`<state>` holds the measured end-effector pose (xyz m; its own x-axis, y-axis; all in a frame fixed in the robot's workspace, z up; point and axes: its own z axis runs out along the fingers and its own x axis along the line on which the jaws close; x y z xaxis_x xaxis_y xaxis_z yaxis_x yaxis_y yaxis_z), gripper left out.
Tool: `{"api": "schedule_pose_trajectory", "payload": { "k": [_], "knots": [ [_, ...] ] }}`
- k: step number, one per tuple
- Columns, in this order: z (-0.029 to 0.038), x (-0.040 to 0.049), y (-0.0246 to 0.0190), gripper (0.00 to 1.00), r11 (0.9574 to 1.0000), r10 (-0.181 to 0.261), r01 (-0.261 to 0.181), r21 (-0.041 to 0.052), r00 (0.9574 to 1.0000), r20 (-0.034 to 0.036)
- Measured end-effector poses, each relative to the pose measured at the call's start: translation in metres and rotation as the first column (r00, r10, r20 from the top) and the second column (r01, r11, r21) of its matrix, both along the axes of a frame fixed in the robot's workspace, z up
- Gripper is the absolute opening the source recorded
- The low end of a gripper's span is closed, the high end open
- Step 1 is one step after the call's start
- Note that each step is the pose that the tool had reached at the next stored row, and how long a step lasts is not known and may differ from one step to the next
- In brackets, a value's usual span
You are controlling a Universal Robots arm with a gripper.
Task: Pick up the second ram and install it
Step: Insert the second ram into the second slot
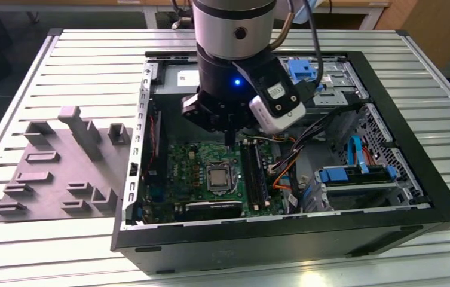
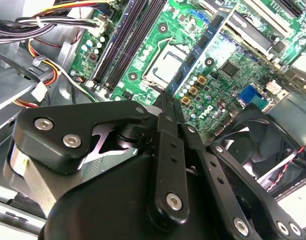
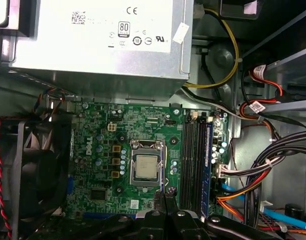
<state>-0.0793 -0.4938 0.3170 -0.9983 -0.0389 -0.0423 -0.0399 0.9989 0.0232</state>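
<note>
My gripper (image 1: 233,139) hangs inside the open computer case (image 1: 288,230), just above the green motherboard (image 1: 196,161). Its two thin black fingers (image 2: 166,100) are pressed together, with a thin blue memory stick between them. The tip (image 3: 164,196) sits between the silver processor (image 3: 146,169) and the memory slots (image 3: 195,160). The long dark slots are empty, beside a blue stick in its slot. In the exterior view the slots (image 1: 254,173) run just to the right of the processor (image 1: 219,177).
A pale grey moulded tray (image 1: 57,167) with upright blocks lies on the slatted table on the exterior view's left. Inside the case are a black fan (image 3: 33,170), a grey power supply (image 3: 103,40), bundled cables (image 3: 263,165) and blue drive brackets (image 1: 340,173).
</note>
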Motion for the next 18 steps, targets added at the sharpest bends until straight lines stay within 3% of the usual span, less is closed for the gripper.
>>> {"api": "schedule_pose_trajectory", "payload": {
  "k": [18],
  "knots": [
    [-0.0011, 0.0082, 0.0000, 0.11, 1.0000, 0.000, 0.000, -0.0001, 1.0000, 0.0000]
  ]
}}
